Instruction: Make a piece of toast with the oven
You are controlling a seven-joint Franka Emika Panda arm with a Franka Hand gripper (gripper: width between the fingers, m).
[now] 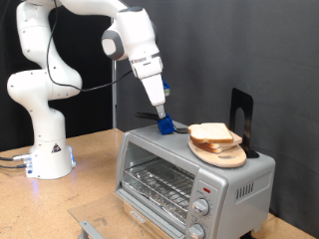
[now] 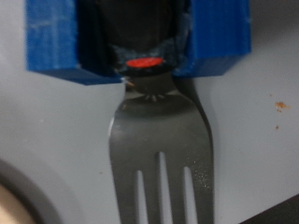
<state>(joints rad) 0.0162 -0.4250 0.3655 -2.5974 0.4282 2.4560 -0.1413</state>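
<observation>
End effector [image 1: 163, 118] was down on top of the oven [image 1: 189, 171], near its back corner toward the exterior view's left, w/ its blue fingers at the oven roof; can't tell how wide the fingers stood or whether they gripped anything. Wrist view showed the two blue fingers [image 2: 56, 42] up close w/ a fork's black, red-dotted handle between them, metal tines pointing away from the fingers, lying over the pale grey oven top. The piece of toast [image 1: 211, 132] lay on a round wooden board [image 1: 221, 153] on the oven roof, just beside the end effector toward the exterior view's right, apart from it, not touching; more than one slice seemed stacked there. Behind the board stood a black upright stand [image 1: 241, 112]. Oven door was open, wire rack visible thru the open front, two knobs [image 1: 198, 217] and a red light on the front panel at the exterior view's right. Oven sat on a wood surface [image 1: 90, 179]; the arm's white base [image 1: 48, 149] stood on it at the exterior view's left.
</observation>
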